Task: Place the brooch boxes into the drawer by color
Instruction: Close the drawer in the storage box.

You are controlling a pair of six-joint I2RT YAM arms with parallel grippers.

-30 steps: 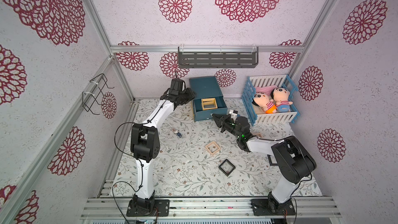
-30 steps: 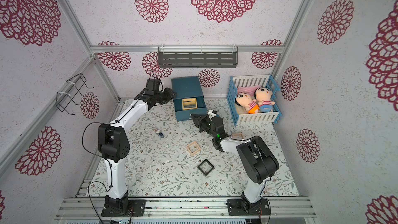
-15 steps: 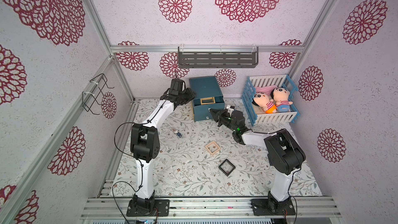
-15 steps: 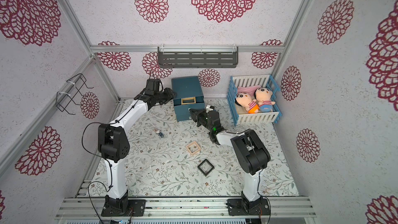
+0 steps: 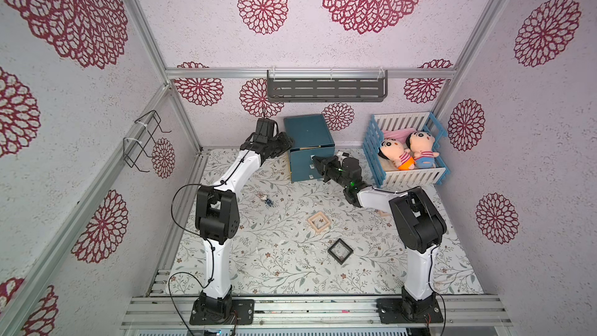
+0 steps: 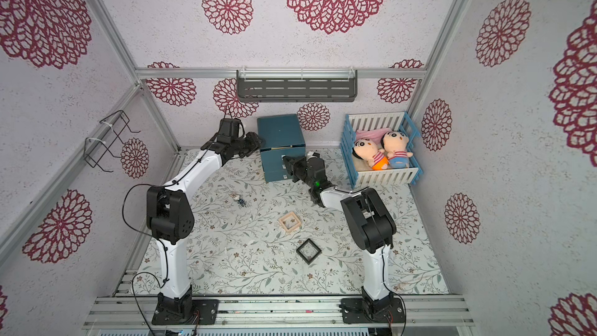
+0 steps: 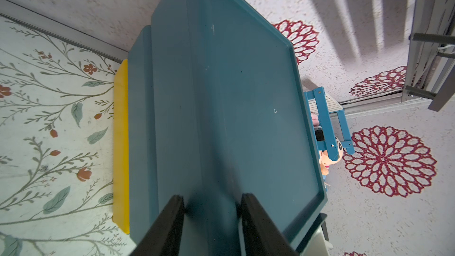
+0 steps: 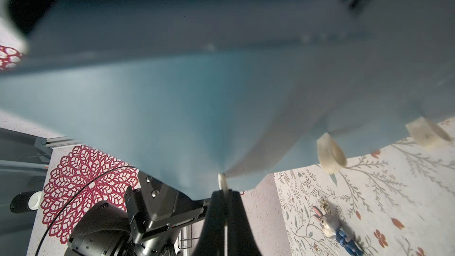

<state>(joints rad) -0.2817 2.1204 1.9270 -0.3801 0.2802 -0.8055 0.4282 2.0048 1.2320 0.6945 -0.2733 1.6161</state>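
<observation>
Closure of the top drawer [image 5: 305, 154] had nearly completed since a second earlier: we saw only a yellow sliver [image 5: 310, 148] in the gap, judged a yellow brooch box. Right hand [image 8: 222, 193] pinched the clear pull [image 8: 222, 181]; left hand [image 7: 211, 205] clamped the chest [image 5: 308, 129]. Pink box [image 5: 319, 222] and black box [image 5: 340, 250] lay unsorted on the surface [image 5: 274, 253].
</observation>
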